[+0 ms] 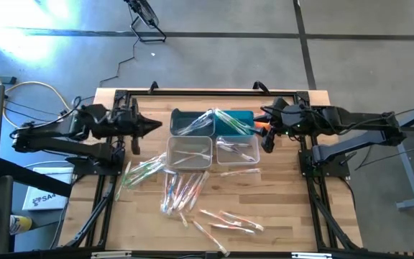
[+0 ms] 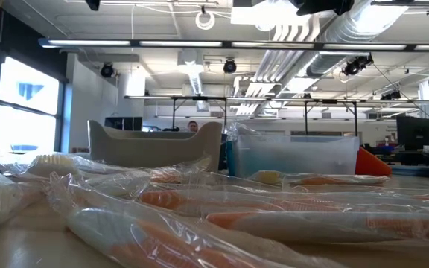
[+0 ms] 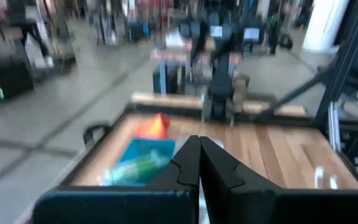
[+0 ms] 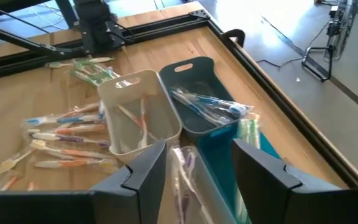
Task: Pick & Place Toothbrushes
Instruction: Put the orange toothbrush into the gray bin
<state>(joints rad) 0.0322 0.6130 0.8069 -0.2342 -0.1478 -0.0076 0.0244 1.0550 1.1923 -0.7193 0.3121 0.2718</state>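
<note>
Wrapped toothbrushes lie in loose heaps on the wooden table [image 1: 182, 191], [image 4: 61, 137], and fill the foreground of the low view [image 2: 199, 212]. Others lie in the dark grey bin [image 4: 210, 109], the whitish bin [image 4: 135, 115] and the teal-blue bin [image 1: 234, 121]. My left gripper [image 1: 155, 126] [image 3: 197, 163] is shut and empty, hovering left of the dark bin [image 1: 191, 122] and pointing toward the table's right. My right gripper [image 1: 269, 137] [image 4: 197, 168] is open and empty. It hangs by the right ends of the bins, its fingers just right of the teal-blue bin.
Four small bins [image 1: 189, 152] stand together at the table's middle, toward its far edge. An orange cloth [image 1: 262, 126] [image 2: 371, 162] lies right of the blue bin, under my right gripper. A dark metal frame [image 4: 166, 22] runs around the table. A person shows far off [image 2: 193, 126].
</note>
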